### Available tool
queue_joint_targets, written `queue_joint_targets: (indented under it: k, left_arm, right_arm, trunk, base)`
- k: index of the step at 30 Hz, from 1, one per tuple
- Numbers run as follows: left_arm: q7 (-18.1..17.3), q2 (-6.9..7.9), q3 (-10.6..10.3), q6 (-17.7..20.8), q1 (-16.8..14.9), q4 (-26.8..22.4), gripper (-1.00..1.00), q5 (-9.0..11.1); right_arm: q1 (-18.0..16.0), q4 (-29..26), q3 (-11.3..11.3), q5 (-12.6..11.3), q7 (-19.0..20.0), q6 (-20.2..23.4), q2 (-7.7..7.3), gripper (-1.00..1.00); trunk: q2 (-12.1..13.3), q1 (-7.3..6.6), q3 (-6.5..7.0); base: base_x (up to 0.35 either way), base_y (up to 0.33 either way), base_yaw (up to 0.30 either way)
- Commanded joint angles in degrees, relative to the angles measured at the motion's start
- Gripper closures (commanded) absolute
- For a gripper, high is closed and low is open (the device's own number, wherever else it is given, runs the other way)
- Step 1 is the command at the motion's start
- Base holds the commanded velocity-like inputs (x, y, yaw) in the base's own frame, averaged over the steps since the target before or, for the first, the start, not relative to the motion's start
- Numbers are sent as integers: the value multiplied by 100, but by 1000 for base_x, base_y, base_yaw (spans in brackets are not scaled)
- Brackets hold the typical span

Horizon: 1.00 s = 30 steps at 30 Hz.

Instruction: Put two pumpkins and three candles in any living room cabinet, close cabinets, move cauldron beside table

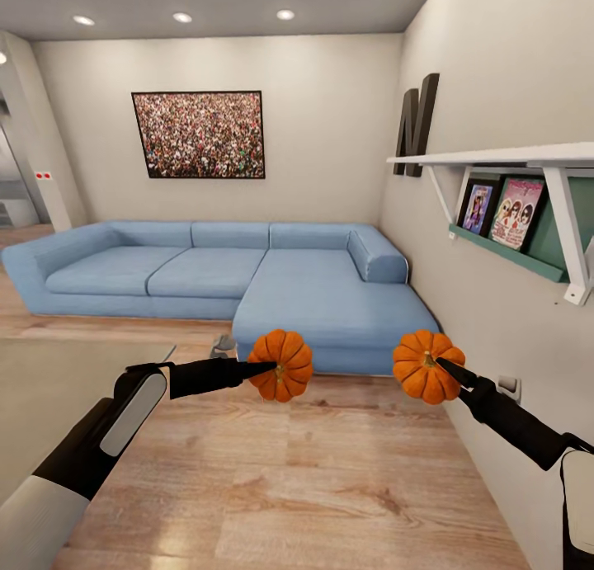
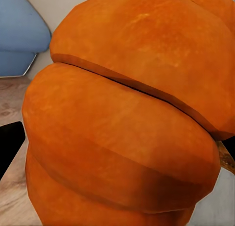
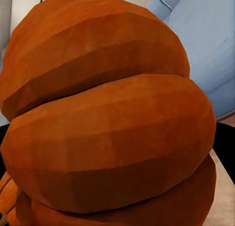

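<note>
Currently logged, one entry per item, as I stood in the living room facing the sofa.

Left gripper point(image 1: 262, 369): clenched on a pumpkin, arm stretched forward over the wood floor point(image 1: 272, 479).

Left pumpkin point(image 1: 281, 365): carried in the air at the tip of my left gripper, stem end not clear to me; its ribbed orange side sat right against my left wrist camera point(image 2: 122, 118).

Right gripper point(image 1: 445, 365): clenched on the second pumpkin, one finger lying across its stem end.

Right pumpkin point(image 1: 426, 365): held aloft near the right-hand wall point(image 1: 495, 83), level with the left one and well apart from it; close up in my right wrist camera point(image 3: 107, 118).

Sofa point(image 1: 223, 277): blue corner piece straight ahead, beyond both pumpkins.

Shelf point(image 1: 511, 159): white, on the right-hand wall, above the right pumpkin, with pictures under it.

Rug point(image 1: 58, 388): pale, on the floor to my left.

Cabinet: its direction from either gripper I could not tell.

Candles, cauldron, table: whereabouts not established from this stance.

Bearing for the coming move: by my judgement, both loads were equally ready, so neither arm was nearer; I would have had to turn the base and find the cabinet first.

Risk noted: the right pumpkin hung close to the wall, so a turn that way could brush it.
</note>
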Motion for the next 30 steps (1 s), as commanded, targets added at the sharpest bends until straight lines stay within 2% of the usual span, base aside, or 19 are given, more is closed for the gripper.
queue_joint_targets:
  k: [1,30]
  left_arm:
    - [13,3,-7,34,-5,-3,100,29]
    - [20,2,-7,29,-5,-3,100,29]
  right_arm:
    - [-6,1,-11,17,61,37,0,100]
    - [-6,1,-4,5,52,37,0,100]
  trunk:
    - [39,-23,12]
    - [1202,-660,533]
  base:
    - [0,0,0]
    - [0,0,0]
